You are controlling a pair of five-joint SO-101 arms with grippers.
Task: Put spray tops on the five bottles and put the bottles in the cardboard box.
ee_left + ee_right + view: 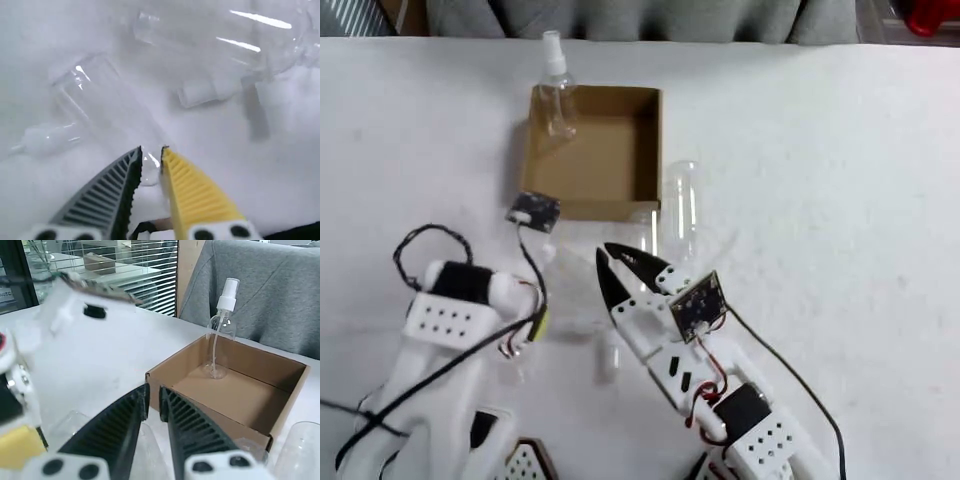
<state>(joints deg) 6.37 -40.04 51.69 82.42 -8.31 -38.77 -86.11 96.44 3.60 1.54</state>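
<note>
While both arms hang over the white surface (840,200), the box (610,165) sits far in the middle. The right gripper (153,390) is near the box, its jaws open and empty. The left gripper (151,150) has its jaws closed, with the tips at the end of a lying clear bottle (95,105). A capped bottle (556,100) stands in the box's far left corner.
</note>
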